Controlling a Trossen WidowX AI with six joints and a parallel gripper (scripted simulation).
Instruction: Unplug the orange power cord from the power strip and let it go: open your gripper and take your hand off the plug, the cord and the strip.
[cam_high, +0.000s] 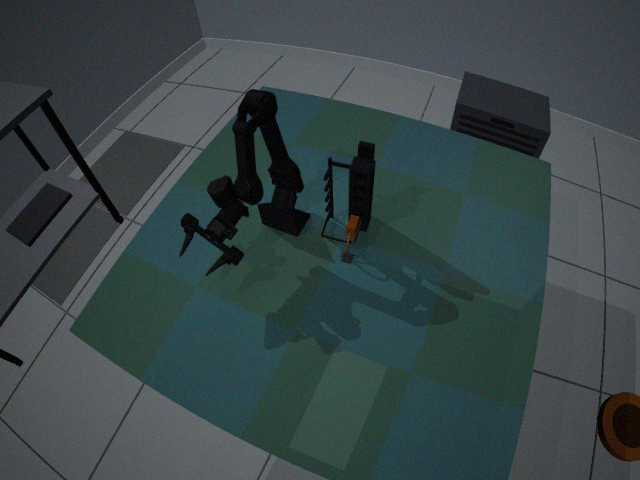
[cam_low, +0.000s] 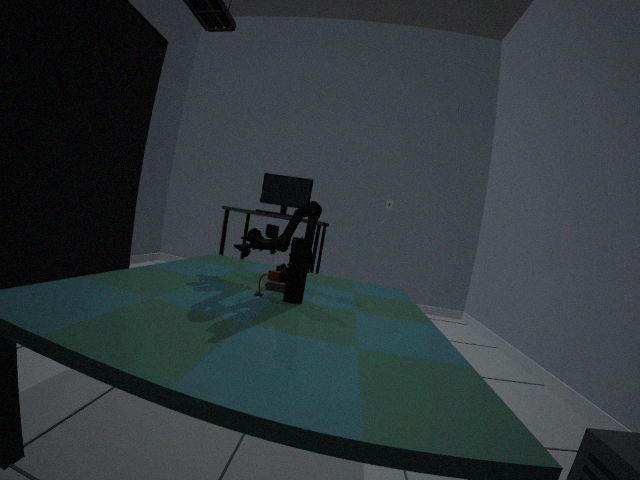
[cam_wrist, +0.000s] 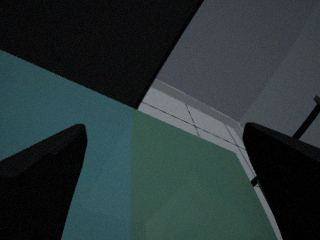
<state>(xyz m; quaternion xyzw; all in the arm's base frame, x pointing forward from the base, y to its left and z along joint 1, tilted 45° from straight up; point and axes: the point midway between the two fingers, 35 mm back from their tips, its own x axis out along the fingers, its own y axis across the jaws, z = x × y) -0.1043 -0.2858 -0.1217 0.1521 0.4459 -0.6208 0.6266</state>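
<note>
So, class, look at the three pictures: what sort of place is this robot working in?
Probably an indoor lab or workshop room: a tiled floor and plain grey walls, a desk with a monitor behind the arm, and a dark cabinet beside the checkered table.

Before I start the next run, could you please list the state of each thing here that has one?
gripper: open, holding nothing, well away from the strip.
orange plug: seated in the strip's lowest socket.
orange power cord: hanging from the plug to the mat.
power strip: standing upright.
</note>
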